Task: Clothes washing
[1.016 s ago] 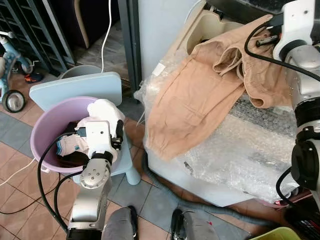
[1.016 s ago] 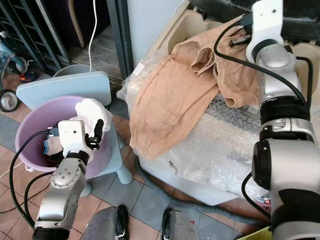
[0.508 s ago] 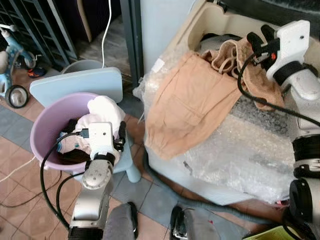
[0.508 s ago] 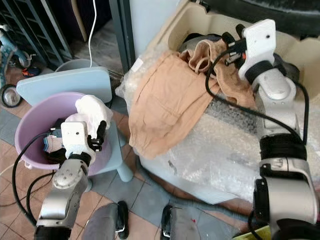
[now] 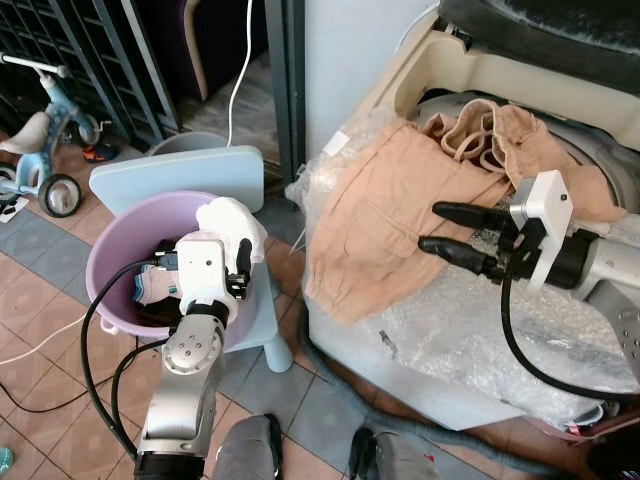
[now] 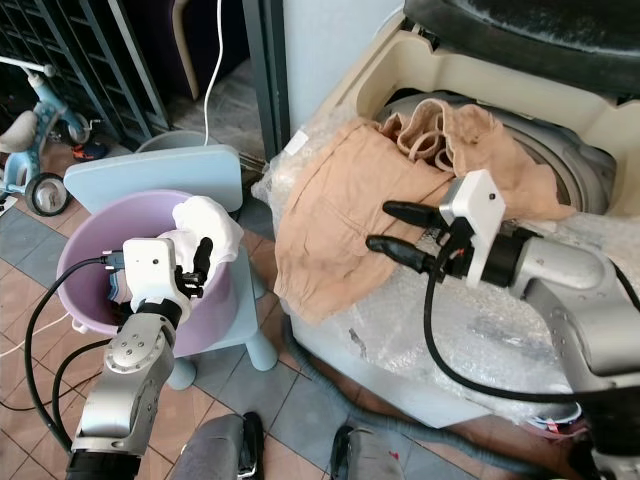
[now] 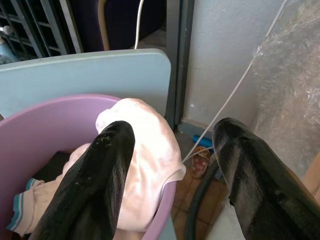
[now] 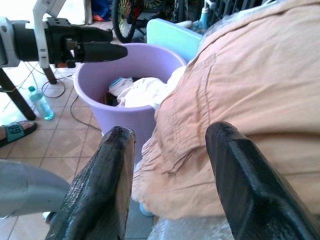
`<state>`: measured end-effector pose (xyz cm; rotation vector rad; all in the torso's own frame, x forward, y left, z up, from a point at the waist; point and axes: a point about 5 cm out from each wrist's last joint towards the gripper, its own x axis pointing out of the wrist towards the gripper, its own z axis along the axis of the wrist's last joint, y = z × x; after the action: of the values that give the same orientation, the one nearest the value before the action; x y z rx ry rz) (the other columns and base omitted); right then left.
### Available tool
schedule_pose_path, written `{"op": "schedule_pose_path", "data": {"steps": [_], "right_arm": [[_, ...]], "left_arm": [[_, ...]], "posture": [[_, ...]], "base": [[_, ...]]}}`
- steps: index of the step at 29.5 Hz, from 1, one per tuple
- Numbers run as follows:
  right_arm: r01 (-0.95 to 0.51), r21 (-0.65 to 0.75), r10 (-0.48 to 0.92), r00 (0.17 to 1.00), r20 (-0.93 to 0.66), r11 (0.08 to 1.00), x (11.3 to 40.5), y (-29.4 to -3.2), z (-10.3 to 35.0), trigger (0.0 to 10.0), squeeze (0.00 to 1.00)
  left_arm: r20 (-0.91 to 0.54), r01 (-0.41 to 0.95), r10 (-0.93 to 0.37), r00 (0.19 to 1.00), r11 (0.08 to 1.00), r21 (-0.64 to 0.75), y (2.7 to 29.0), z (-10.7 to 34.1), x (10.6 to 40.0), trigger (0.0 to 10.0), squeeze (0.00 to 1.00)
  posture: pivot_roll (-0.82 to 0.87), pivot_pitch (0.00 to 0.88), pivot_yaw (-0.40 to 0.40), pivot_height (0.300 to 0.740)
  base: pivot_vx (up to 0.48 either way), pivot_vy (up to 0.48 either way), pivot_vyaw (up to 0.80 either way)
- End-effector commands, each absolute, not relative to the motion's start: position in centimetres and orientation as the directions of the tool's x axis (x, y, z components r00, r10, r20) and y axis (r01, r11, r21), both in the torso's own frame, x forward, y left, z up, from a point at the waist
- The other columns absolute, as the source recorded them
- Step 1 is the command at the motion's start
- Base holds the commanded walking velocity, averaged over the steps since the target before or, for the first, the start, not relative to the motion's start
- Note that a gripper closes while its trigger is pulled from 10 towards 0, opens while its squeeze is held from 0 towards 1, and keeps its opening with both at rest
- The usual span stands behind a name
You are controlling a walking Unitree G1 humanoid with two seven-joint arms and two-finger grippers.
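Tan trousers (image 5: 400,210) lie draped over the washing machine (image 5: 470,80), their waist at the drum opening and one leg hanging down the bubble-wrapped front. My right gripper (image 5: 432,228) is open just above that leg, fingers pointing left, holding nothing. A purple tub (image 5: 112,258) on a pale blue stool holds a white garment (image 5: 232,220) and darker clothes. My left gripper (image 5: 240,268) hovers open at the tub's near rim, close to the white garment (image 7: 145,150).
Bubble wrap (image 5: 480,320) covers the machine's top and front. A grey hose (image 5: 330,360) runs along the tiled floor by its base. A child's tricycle (image 5: 45,160) and a metal grille stand at the far left. A white cable hangs beside a dark door frame.
My right arm has swung down from the drum opening and now reaches left over the trouser leg. The camera has shifted. My left gripper stays by the tub.
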<state>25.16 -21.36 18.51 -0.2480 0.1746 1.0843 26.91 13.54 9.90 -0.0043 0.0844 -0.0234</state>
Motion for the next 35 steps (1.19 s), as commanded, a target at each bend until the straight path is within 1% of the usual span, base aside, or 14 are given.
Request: {"op": "schedule_pose_path", "data": {"steps": [1,3,4,5,7,8,10,12,15,20,24,25,28,35], "right_arm": [[-0.922,-0.105,0.882,0.388,-0.266,0.373,24.3,-20.9,19.1,10.0,1.00],[-0.928,-0.065,0.885,0.370,-0.284,0.367,23.8,-20.9,18.5,10.0,1.00],[-0.944,-0.008,0.879,0.310,-0.361,0.330,22.4,-20.8,16.7,10.0,1.00],[-0.947,0.019,0.866,0.284,-0.411,0.320,21.8,-20.8,15.3,10.0,1.00],[-0.947,0.019,0.866,0.284,-0.411,0.320,21.8,-20.8,15.3,10.0,1.00],[-0.949,0.032,0.857,0.268,-0.441,0.314,21.4,-20.7,14.5,10.0,1.00],[-0.937,0.047,0.817,0.277,-0.506,0.346,20.9,-20.2,12.5,10.0,1.00],[-0.924,0.050,0.799,0.300,-0.522,0.379,20.8,-19.4,11.5,10.0,1.00],[-0.895,0.012,0.776,0.380,-0.503,0.446,21.5,-18.5,11.1,10.0,1.00],[-0.788,-0.030,0.720,0.577,-0.386,0.615,23.6,-17.0,10.9,10.0,1.00],[-0.764,-0.020,0.714,0.612,-0.341,0.645,23.9,-16.3,11.0,10.0,1.00],[-0.737,-0.027,0.688,0.644,-0.335,0.676,24.2,-16.1,10.9,10.0,1.00],[-0.707,-0.032,0.664,0.677,-0.317,0.706,24.5,-15.8,10.9,10.0,1.00],[-0.683,0.036,0.668,0.701,-0.248,0.730,24.7,-14.7,11.4,10.0,1.00]], "left_arm": [[-0.084,0.029,-0.030,0.996,1.000,-0.005,13.4,9.9,26.7,10.0,0.00],[-0.085,0.029,-0.029,0.996,1.000,-0.005,13.5,9.8,26.7,10.0,0.00],[-0.086,0.031,-0.031,0.996,1.000,-0.004,13.5,9.8,26.8,10.0,0.00],[-0.087,0.033,-0.033,0.996,0.999,-0.004,13.5,9.8,26.8,10.0,0.00],[-0.087,0.033,-0.033,0.996,0.999,-0.004,13.5,9.8,26.8,10.0,0.00],[-0.087,0.035,-0.035,0.996,0.999,-0.004,13.4,9.8,26.9,10.0,0.00],[-0.088,0.039,-0.039,0.995,0.999,-0.004,13.3,9.8,27.0,10.0,0.00],[-0.088,0.039,-0.039,0.995,0.999,-0.004,13.3,9.8,27.0,10.0,0.00],[-0.090,0.030,-0.029,0.995,1.000,0.001,13.5,9.7,26.8,10.0,0.00],[-0.098,0.019,-0.019,0.995,1.000,0.003,13.8,9.6,26.8,10.0,0.00],[-0.098,0.022,-0.021,0.995,1.000,0.003,13.7,9.6,26.8,10.0,0.00],[-0.099,0.023,-0.023,0.995,1.000,0.002,13.6,9.5,26.8,10.0,0.00],[-0.101,0.027,-0.027,0.995,1.000,0.002,13.5,9.5,26.8,10.0,0.00],[-0.098,0.029,-0.029,0.995,1.000,0.001,13.5,9.6,27.0,10.0,0.00]], "posture": [[-0.03,0.124,0.028,0.740],[-0.03,0.125,0.028,0.740],[-0.04,0.125,0.030,0.740],[-0.04,0.124,0.030,0.740],[-0.04,0.124,0.030,0.740],[-0.04,0.124,0.030,0.740],[-0.04,0.125,0.029,0.740],[-0.03,0.128,0.027,0.740],[-0.03,0.130,0.027,0.740],[-0.02,0.131,0.023,0.740],[-0.02,0.130,0.024,0.740],[-0.02,0.129,0.025,0.740],[-0.02,0.127,0.027,0.740],[-0.03,0.122,0.024,0.740]], "base": [[0.000,0.000,0.00],[0.000,0.000,0.00],[0.000,0.000,0.00],[0.000,0.000,0.00],[0.000,0.000,0.00],[0.000,0.000,0.00],[0.000,0.000,0.00],[0.000,0.000,0.00],[0.000,0.000,0.00],[0.000,0.000,0.00],[0.000,0.000,0.00],[0.000,0.000,0.00],[0.000,0.000,0.00],[0.000,0.000,0.00]]}}
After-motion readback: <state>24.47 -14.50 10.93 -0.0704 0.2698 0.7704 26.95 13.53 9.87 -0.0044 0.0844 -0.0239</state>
